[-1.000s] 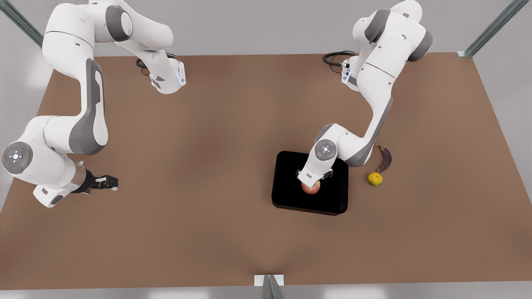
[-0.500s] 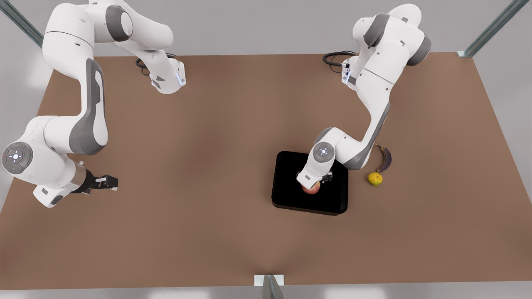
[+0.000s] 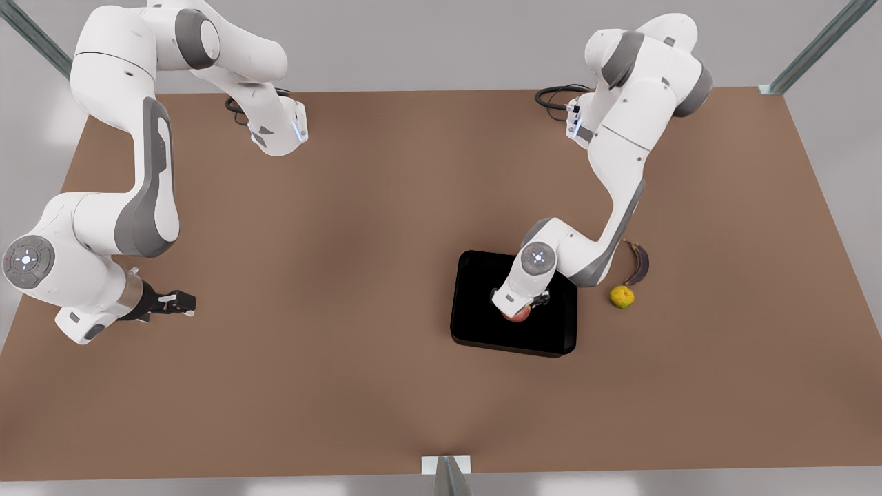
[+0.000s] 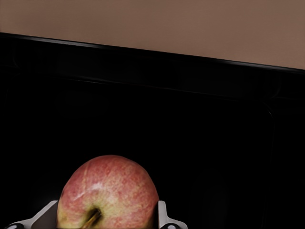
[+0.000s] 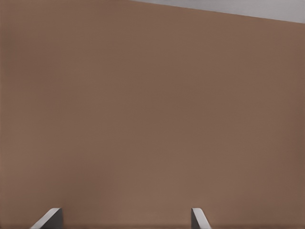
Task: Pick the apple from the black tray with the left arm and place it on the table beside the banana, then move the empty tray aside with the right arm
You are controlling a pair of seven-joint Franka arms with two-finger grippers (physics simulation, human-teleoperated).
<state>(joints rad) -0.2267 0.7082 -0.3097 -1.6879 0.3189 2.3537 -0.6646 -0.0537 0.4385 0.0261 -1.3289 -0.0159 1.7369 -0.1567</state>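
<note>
Item one, the left gripper (image 3: 518, 308): I found it low over the black tray (image 3: 482, 324), fingers (image 4: 162, 217) standing on either side of the apple (image 4: 108, 193) and hard against its flanks, though I could not tell whether they were gripping it. Item two, the apple (image 3: 517, 315): it sat inside the tray, stem up, mostly covered by the wrist in the front view. Item three, the banana (image 3: 638, 262): it lay on the table (image 3: 344, 275) just off the tray toward the front view's right, with a yellow-green fruit (image 3: 621, 297) beside its lower end. Item four, the right gripper (image 3: 180, 302): I kept that arm waiting, well apart at the front view's left, its fingers (image 5: 50, 218) spread wide over bare tabletop, holding nothing.
</note>
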